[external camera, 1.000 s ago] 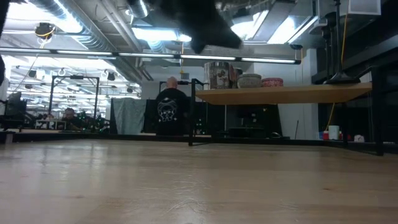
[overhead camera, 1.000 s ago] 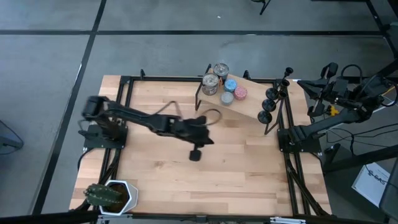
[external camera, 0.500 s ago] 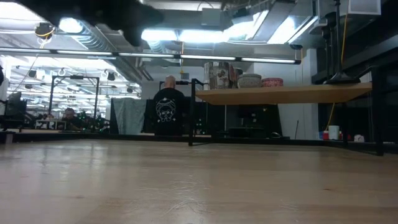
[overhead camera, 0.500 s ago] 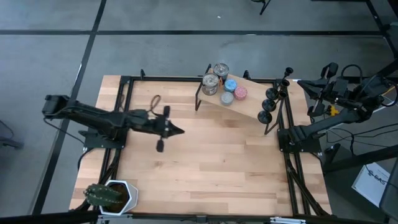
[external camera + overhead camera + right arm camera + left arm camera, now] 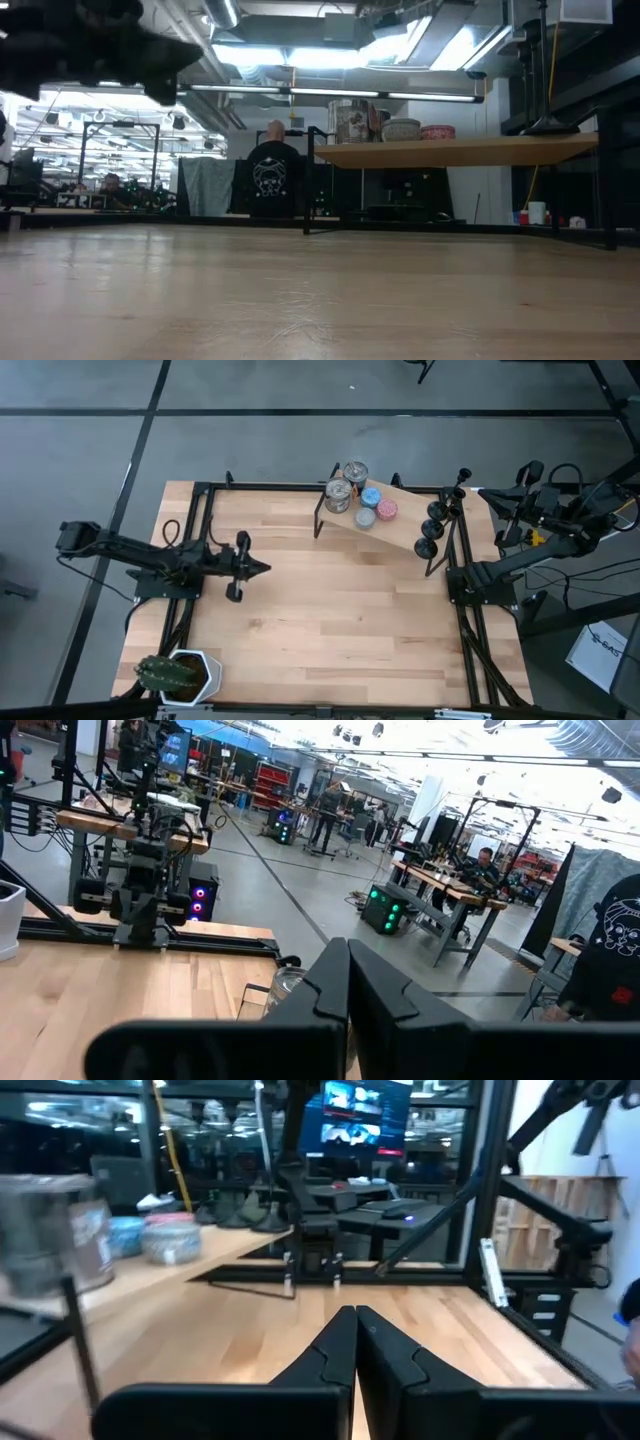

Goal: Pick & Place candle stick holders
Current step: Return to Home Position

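Three candle stick holders (image 5: 437,512) stand in a row at the right end of the shelf (image 5: 405,530), which sits at the far side of the table (image 5: 340,630). Left of them on the same shelf are two cans (image 5: 339,493) and a few small round discs (image 5: 371,497), blue, grey and pink. Nothing lies loose on the bare wood in front of the shelf, so we judge the placing itself is done and the step in hand is the parking of the arms.

The left gripper (image 5: 258,568) hangs over the left part of the table, well apart from the shelf, with its arm stretched back past the left edge. Its fingers (image 5: 335,1350) are pressed together with nothing between them. The right gripper (image 5: 347,982) waits off the right side of the table. Its fingers (image 5: 325,985) also meet and carry nothing.

We reckon the next move asks little: the left arm folds the rest of the way to its rest pose, keeping low and clear of the black frame along the table's edge. It has no need to go near the shelf.

A potted plant (image 5: 180,672) sits at the near left corner. Across the room a person (image 5: 272,175) in a dark top faces away.

We can read no writing. The cans' labels are too small, and a lit screen (image 5: 365,1112) in the room shows only blurred shapes.
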### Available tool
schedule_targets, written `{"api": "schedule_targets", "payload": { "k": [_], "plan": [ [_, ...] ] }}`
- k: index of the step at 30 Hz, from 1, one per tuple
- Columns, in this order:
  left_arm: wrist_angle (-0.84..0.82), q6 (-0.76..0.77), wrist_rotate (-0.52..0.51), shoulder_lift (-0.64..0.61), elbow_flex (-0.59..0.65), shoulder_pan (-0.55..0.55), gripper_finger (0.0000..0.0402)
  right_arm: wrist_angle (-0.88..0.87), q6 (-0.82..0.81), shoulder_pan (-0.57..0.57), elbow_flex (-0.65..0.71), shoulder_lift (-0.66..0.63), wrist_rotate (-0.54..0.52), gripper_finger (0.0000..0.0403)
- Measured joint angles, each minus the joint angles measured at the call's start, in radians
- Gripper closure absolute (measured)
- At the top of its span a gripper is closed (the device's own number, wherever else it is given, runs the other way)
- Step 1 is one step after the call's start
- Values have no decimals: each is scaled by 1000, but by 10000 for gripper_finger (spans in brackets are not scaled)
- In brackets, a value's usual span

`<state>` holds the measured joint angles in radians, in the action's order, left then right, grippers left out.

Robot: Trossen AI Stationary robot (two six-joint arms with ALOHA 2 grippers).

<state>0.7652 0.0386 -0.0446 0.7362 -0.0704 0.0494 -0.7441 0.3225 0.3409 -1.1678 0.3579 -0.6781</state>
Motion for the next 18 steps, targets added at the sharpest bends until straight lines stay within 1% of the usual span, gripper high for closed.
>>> {"api": "schedule_targets", "payload": {
  "k": [5, 18],
  "plan": [
    [-7, 18, -51, -62, 62, 0, 396, 0, 0, 0, 0, 0, 0, 398],
    [-252, 3, -55, -234, 62, 0, 400, 0, 0, 0, 0, 0, 0, 398]
  ]
}}
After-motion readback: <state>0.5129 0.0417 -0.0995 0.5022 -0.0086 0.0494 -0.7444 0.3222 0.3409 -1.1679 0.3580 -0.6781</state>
